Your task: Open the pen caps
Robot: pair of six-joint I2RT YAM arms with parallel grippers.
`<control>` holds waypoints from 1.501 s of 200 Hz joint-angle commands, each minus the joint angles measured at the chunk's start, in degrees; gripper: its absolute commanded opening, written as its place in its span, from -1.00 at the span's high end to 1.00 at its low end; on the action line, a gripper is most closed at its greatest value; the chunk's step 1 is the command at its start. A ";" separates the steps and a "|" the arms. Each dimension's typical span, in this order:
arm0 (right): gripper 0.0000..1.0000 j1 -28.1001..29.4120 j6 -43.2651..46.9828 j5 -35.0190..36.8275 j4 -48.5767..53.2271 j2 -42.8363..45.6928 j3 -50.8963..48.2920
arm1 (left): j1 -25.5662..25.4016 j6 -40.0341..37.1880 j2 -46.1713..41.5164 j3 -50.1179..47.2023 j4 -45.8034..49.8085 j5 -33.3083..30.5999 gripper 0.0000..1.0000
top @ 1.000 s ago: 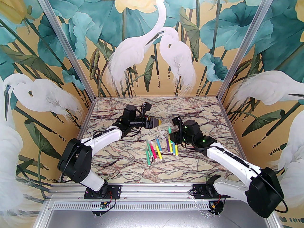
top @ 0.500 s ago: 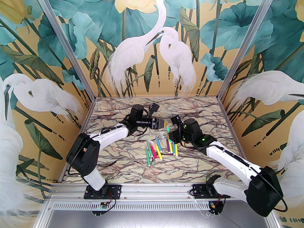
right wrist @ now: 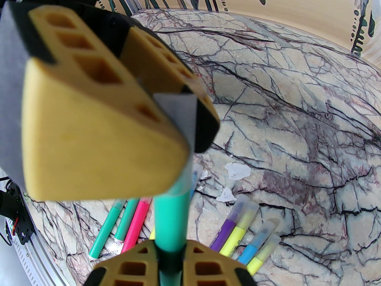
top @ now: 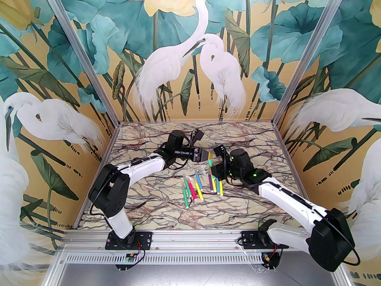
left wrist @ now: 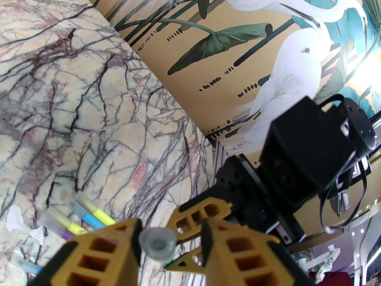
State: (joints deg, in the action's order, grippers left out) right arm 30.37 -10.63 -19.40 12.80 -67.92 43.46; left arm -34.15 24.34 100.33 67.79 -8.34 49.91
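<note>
My right gripper (right wrist: 169, 255) is shut on a green pen (right wrist: 171, 216) and holds it raised above the table, its capped end pointing at my left gripper (right wrist: 178, 130). In the left wrist view the clear pen cap (left wrist: 157, 244) faces the camera end-on between the left gripper's (left wrist: 172, 228) yellow fingers (left wrist: 98, 249). It sits close against one pad, with a gap to the other. From above, the left gripper (top: 208, 156) meets the green pen (top: 210, 161) just beyond the right gripper (top: 215, 169).
Several capped pens lie on the marble table (top: 148, 195) in two groups below the grippers: green, pink and yellow ones (top: 192, 189), and purple, yellow and blue ones (top: 215, 185). Pale scraps (right wrist: 236, 170) lie beside them. Painted walls enclose the table on three sides.
The left arm has swung right, bringing its gripper up to the green pen's capped end, and its jaws have narrowed around the cap. The right arm has hardly moved.
</note>
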 commanded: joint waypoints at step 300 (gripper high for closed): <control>0.85 -0.19 1.16 -0.73 -5.37 -2.42 -1.36 | 0.99 0.97 -3.46 0.85 1.31 -4.88 1.00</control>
State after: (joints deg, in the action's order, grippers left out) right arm 30.37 -10.81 -20.62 6.09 -71.46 42.70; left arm -34.15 24.49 99.33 68.62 -7.07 47.42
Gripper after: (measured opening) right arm 0.173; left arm 0.177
